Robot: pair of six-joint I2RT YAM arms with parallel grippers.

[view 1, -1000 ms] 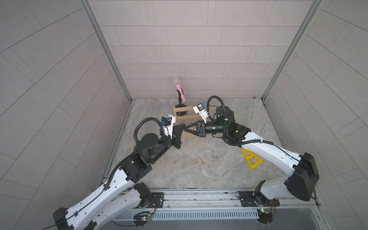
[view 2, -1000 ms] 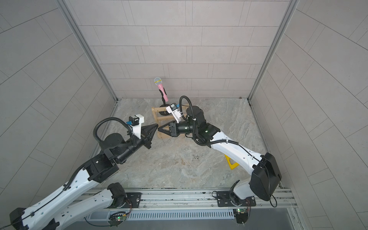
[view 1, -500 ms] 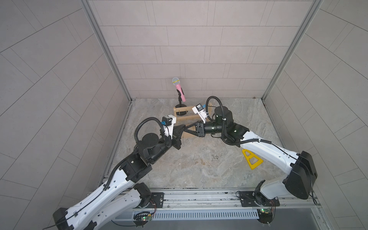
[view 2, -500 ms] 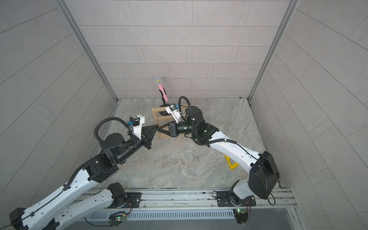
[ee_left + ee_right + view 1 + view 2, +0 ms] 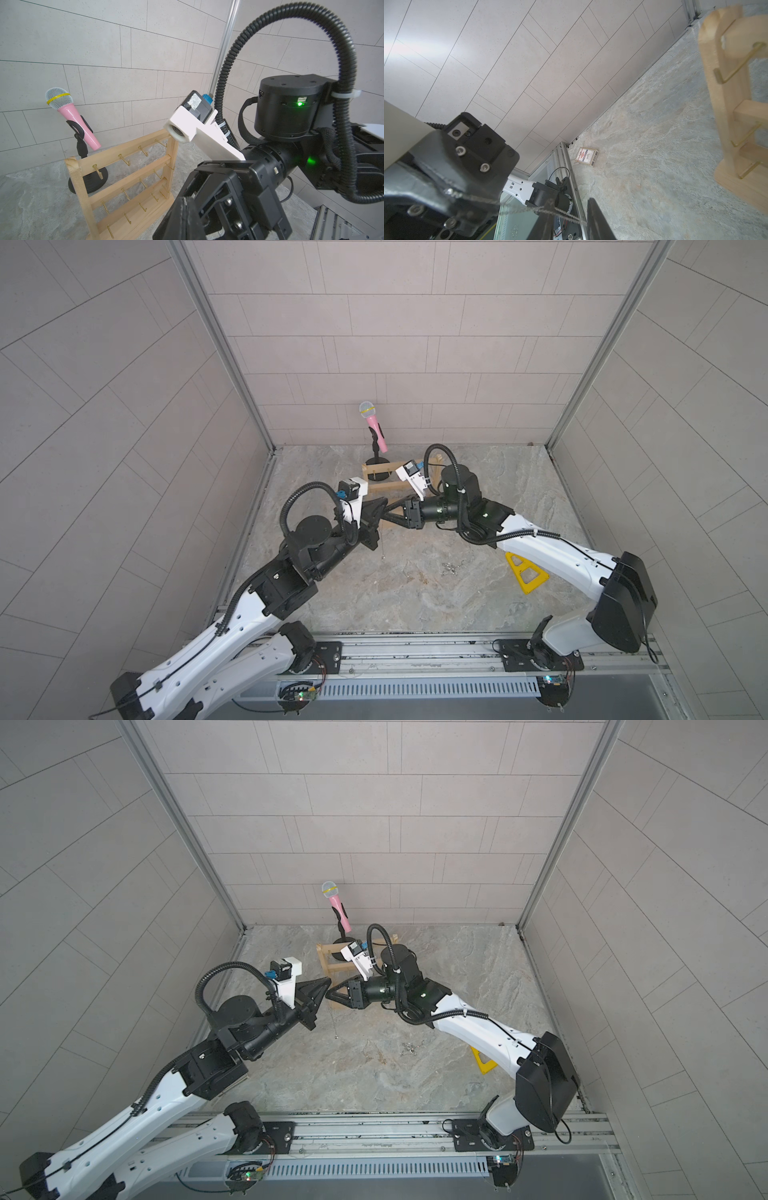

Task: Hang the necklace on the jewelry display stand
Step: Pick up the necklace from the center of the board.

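Observation:
The necklace (image 5: 517, 208) is a thin silver chain, pinched in my shut left gripper (image 5: 384, 502), and its loose end (image 5: 333, 1021) hangs toward the floor. In the right wrist view the chain stretches from the left fingers (image 5: 446, 182) across the gap of my right gripper (image 5: 570, 207). The right jaws stand apart, with the chain lying over one finger. Both grippers meet tip to tip just in front of the jewelry display stand (image 5: 386, 488), a light wooden rack with brass hooks (image 5: 122, 182). None of the hooks in view carries anything.
A pink microphone (image 5: 374, 427) on a black stand rises behind the rack. A small heap of chain (image 5: 451, 569) and a yellow triangle (image 5: 525, 576) lie on the stone floor at the right. A card pack (image 5: 586, 156) lies by the left wall.
The right gripper's jaws have spread a little wider around the chain. Both arms have hardly moved.

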